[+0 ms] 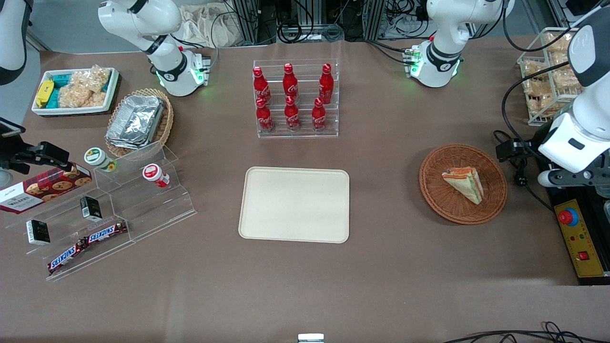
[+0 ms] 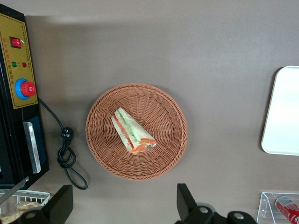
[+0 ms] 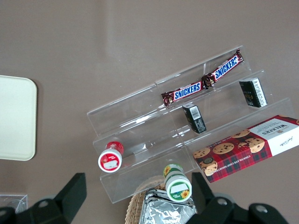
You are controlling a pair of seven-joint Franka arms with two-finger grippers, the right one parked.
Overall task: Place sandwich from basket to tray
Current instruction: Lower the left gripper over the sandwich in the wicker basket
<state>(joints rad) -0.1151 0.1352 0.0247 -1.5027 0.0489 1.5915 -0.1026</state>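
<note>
your sandwich (image 1: 464,184) lies on its side in the round reddish-brown basket (image 1: 493,200), roughly in the middle of the weave, with its orange-red and green layers showing along one long edge. in the wrist view the same sandwich (image 2: 132,131) sits a little off the centre of the basket (image 2: 163,154), clear wrap around it, nothing else in there with it.

your pincer (image 2: 122,207) hangs above the basket and well clear of the sandwich. its two dark fingers (image 2: 186,201) stand wide apart, with nothing between them; the gap between them spans more than the sandwich's length as the wrist camera sees it. in the front view you see the white wrist housing and black gripper of the working arm, up beside the basket at the working arm's end of the surface (image 1: 391,286).

the cream tray (image 1: 294,204) lies flat near the middle of the surface, well apart from the basket, toward the parked arm. nothing rests on it. one end of the tray (image 2: 282,112) also shows in the wrist view.

farther from the front camera than the tray stands a clear rack of red cola bottles (image 1: 291,97). just beside the basket, at the edge of the surface, you have the yellow control box with its red stop button (image 1: 567,216) and a black cable (image 2: 65,149) looped on the surface near the basket's rim.
</note>
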